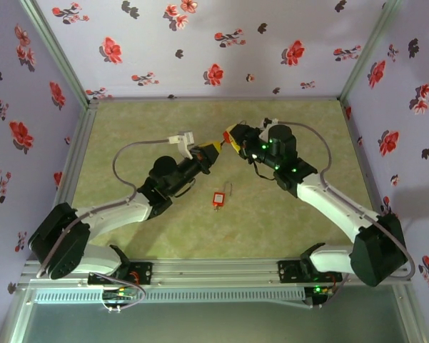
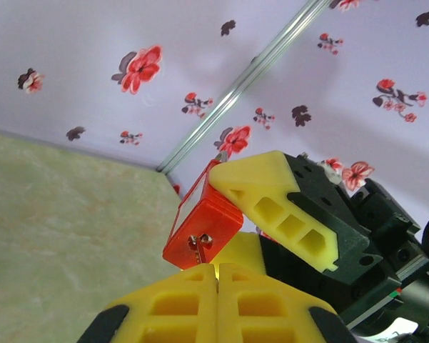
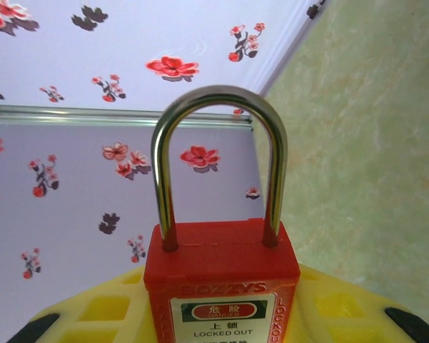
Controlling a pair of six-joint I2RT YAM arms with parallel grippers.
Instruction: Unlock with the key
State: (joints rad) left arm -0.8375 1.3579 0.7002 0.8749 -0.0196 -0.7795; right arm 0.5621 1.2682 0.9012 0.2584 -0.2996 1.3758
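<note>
My right gripper (image 3: 221,318) is shut on a red padlock (image 3: 221,275) with a "LOCKED OUT" label. Its steel shackle (image 3: 218,100) stands upright with both legs seated in the body. In the left wrist view the padlock (image 2: 203,221) shows its underside with the keyhole, clamped by the right gripper's yellow fingers (image 2: 285,207). My left gripper (image 2: 218,273) is shut on a thin metal key (image 2: 198,250), whose blade reaches into the keyhole. From above, the left gripper (image 1: 213,151) and right gripper (image 1: 232,136) meet tip to tip over the middle of the table.
A small red object with a thin metal loop (image 1: 218,199) lies on the green table (image 1: 128,128) just in front of the grippers. Floral walls (image 1: 214,43) close off the back and both sides.
</note>
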